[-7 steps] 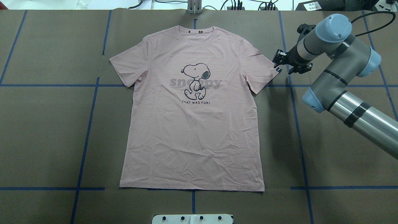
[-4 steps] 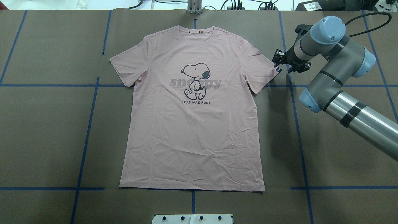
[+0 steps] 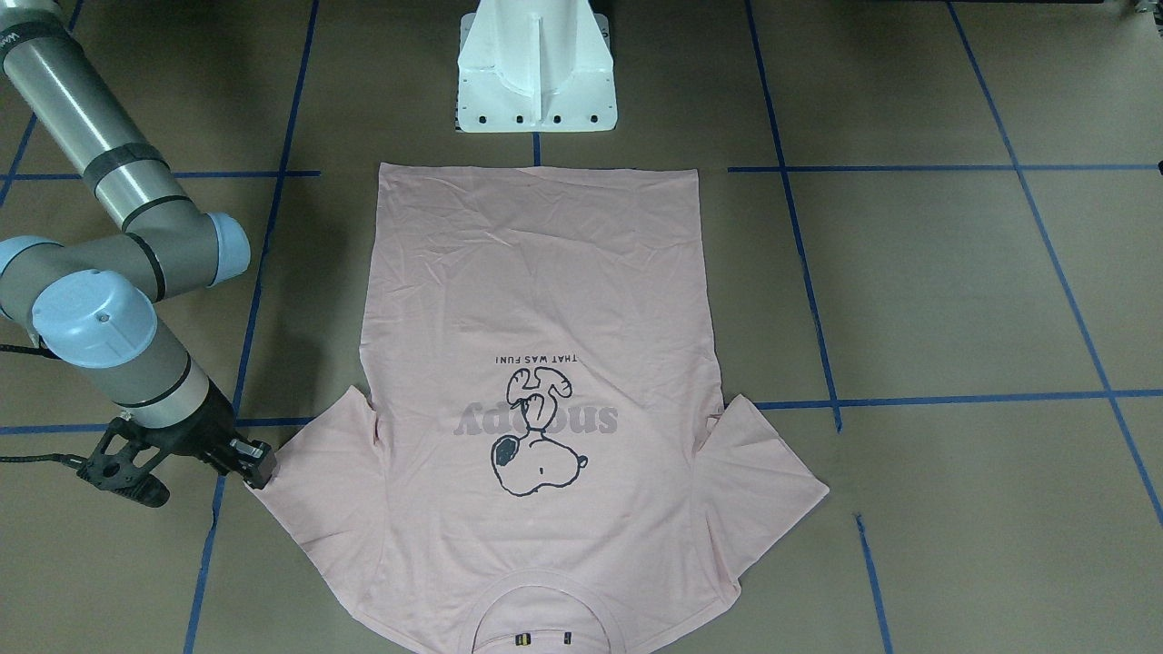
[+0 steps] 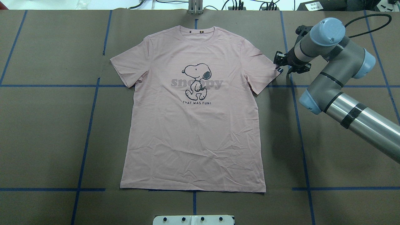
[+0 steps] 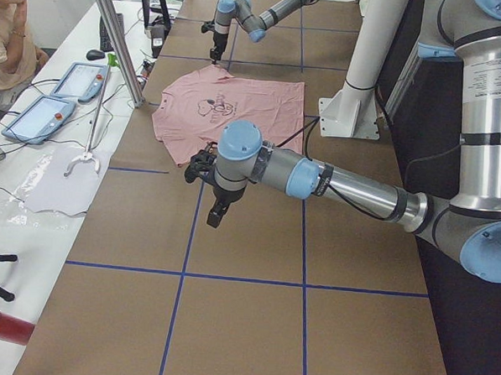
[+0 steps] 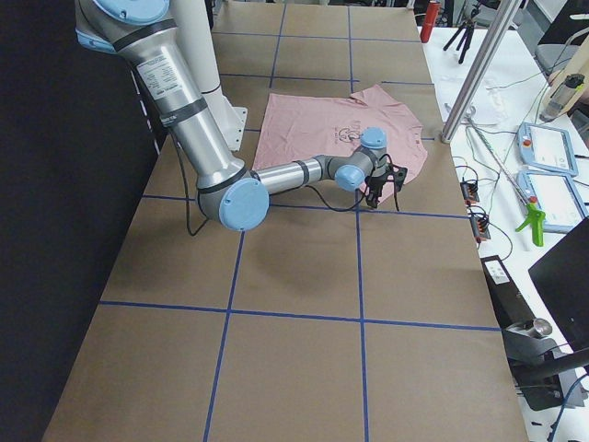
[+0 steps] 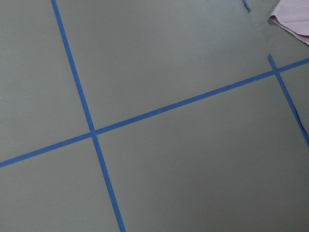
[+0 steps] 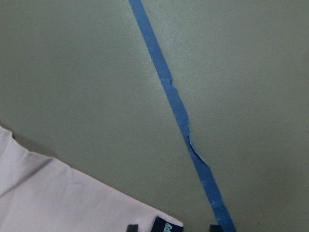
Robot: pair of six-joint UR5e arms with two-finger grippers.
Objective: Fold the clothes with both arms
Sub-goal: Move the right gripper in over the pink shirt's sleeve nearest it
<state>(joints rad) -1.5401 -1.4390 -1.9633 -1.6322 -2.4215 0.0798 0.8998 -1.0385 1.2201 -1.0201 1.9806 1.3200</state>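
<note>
Front-facing: the right arm (image 3: 136,354) doubles back at its elbow, with the right gripper (image 3: 259,465) low at the sleeve hem of the T-shirt (image 3: 536,291).

Overhead: the soft, lightly creased shirt lies flat, print up, in the middle of the table (image 4: 47,140). The gripper sits at its 2 o'clock.

Left side: the left arm (image 5: 351,189) reaches out level, and the left gripper (image 5: 216,213) points down over matte brown paper. It is empty, but I cannot tell whether it is open or closed.

Right wrist: dark fingertips (image 8: 131,228) stand parted around the sleeve corner.

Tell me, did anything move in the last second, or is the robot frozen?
The right arm swung its elbow and wrist slightly toward the T-shirt. The right gripper stayed at the sleeve's corner; nothing was grabbed or released. The shirt lay flat, unmoved.
</note>
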